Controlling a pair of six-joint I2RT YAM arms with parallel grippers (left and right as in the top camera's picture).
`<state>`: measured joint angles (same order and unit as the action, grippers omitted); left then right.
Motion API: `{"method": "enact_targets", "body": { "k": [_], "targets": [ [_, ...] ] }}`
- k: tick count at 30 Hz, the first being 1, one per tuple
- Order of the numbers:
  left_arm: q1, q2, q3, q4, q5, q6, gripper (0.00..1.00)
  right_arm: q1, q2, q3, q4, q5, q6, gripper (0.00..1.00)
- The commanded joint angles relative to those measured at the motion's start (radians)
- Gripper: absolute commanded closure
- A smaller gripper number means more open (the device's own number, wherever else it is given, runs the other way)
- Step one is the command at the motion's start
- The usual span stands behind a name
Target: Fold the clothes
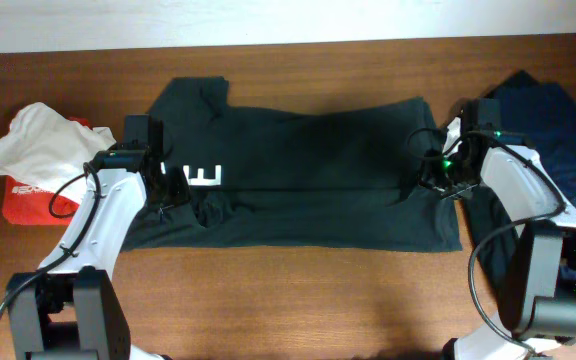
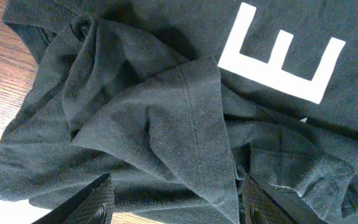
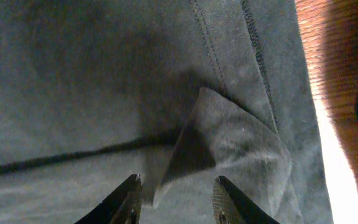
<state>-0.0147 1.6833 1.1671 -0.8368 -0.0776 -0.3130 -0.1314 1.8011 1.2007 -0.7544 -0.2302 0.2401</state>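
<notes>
Left claw [image 2: 176, 204] spread wide over bunched cloth, gripping nothing. Right claw [image 3: 179, 199] likewise parted, above a raised hem corner. Black T-shirt [image 1: 298, 170] lies mid-tabletop [image 1: 298, 300], long axis left-right, hem toward the right arm. Judged: lengthwise fold in hand; next move needs both claws pinching edges. Navy garment [image 1: 558, 130] far right.
</notes>
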Motion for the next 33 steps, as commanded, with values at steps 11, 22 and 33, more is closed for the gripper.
{"method": "enact_targets", "body": {
  "k": [11,22,33],
  "targets": [
    [0.0,0.005,0.014,-0.016,0.011,0.016,0.34,-0.039,0.064,0.023,0.197,-0.002,0.214,0.68],
    [0.0,0.005,0.026,-0.001,0.011,0.085,0.33,-0.04,-0.002,0.047,0.123,0.012,0.151,0.54],
    [-0.124,0.006,0.07,0.036,0.183,0.399,0.34,-0.037,-0.009,-0.015,-0.087,0.088,-0.008,0.87]
  ]
}}
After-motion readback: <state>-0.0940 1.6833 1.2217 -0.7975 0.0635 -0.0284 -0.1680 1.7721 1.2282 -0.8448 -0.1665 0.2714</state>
